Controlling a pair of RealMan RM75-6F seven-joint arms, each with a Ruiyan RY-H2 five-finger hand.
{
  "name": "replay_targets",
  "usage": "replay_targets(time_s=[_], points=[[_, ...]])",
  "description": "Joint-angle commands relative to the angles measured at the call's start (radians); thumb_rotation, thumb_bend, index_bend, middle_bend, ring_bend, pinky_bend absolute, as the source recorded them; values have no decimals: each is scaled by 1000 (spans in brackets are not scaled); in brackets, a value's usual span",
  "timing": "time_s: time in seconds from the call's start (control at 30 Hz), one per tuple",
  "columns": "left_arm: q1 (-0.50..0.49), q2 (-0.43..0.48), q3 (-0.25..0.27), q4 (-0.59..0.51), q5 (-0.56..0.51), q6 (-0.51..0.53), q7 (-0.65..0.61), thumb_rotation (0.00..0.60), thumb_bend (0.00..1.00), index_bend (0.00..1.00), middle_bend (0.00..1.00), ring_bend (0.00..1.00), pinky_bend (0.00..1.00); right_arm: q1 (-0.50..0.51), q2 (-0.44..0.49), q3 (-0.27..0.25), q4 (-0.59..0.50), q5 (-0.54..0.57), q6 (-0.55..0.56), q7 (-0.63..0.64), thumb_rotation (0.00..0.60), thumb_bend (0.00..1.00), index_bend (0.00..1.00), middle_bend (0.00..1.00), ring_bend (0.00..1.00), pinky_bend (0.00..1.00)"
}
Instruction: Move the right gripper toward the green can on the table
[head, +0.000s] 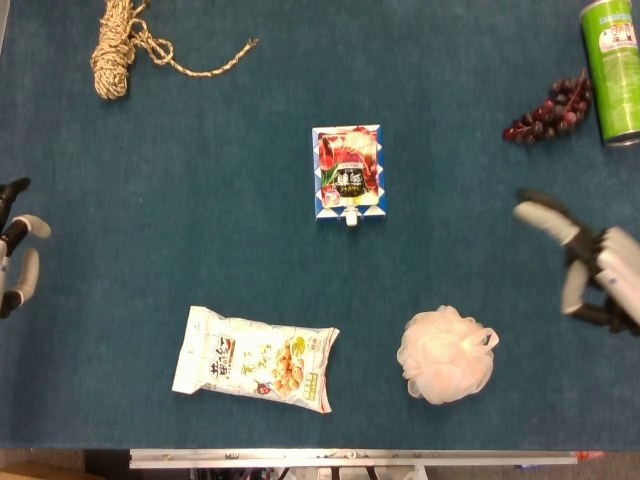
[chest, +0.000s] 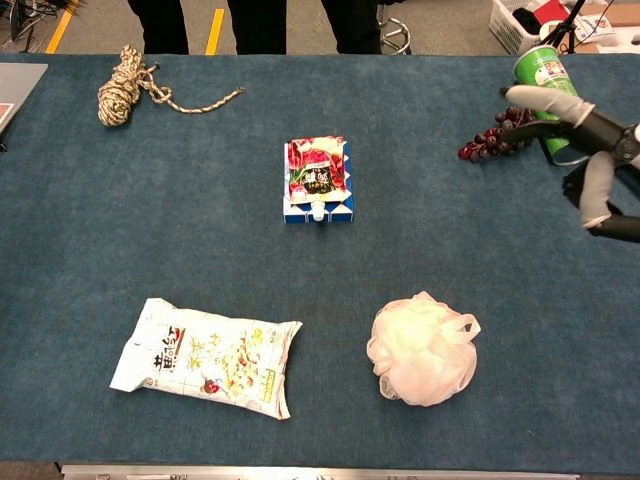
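The green can (head: 612, 70) lies on its side at the table's far right corner; in the chest view the green can (chest: 547, 80) is partly covered by a finger of my right hand. My right hand (head: 590, 264) has its fingers spread and holds nothing. It hovers near the right edge, well short of the can. In the chest view the right hand (chest: 598, 160) overlaps the can's lower end. My left hand (head: 14, 262) sits at the left edge, fingers apart, empty.
A bunch of dark grapes (head: 550, 108) lies just left of the can. A white bath pouf (head: 446, 354), a snack bag (head: 254, 358), a red-and-blue pouch (head: 347, 171) and a coiled rope (head: 122, 46) are spread over the blue cloth (head: 200, 200).
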Motion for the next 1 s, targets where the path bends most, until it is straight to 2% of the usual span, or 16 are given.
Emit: replay_targets(time_s=[0.03,0.27,0.43,1.0], points=[[1,4,1,-3,1,1,-5,600,545,421,140,149,459,123,1,-71,-52,-108,-45,209,600,1000,0,0,178,951],[3,13,-1,-11,3,7,-11,600,545,421,140,150,459,237,-13,-122,-85,-186,-45,415,600,1000,0,0,191,956],[3,14,1,-11,4,7,-10,600,544,422,140,150,459,294,-10,-158,-99,-228,-24,505,600,1000,0,0,196,956],[17,20,0,-19,3,27,4,600,545,421,140,149,459,347,-18,-223,-84,-216,18,545,600,1000,0,9,205,956]])
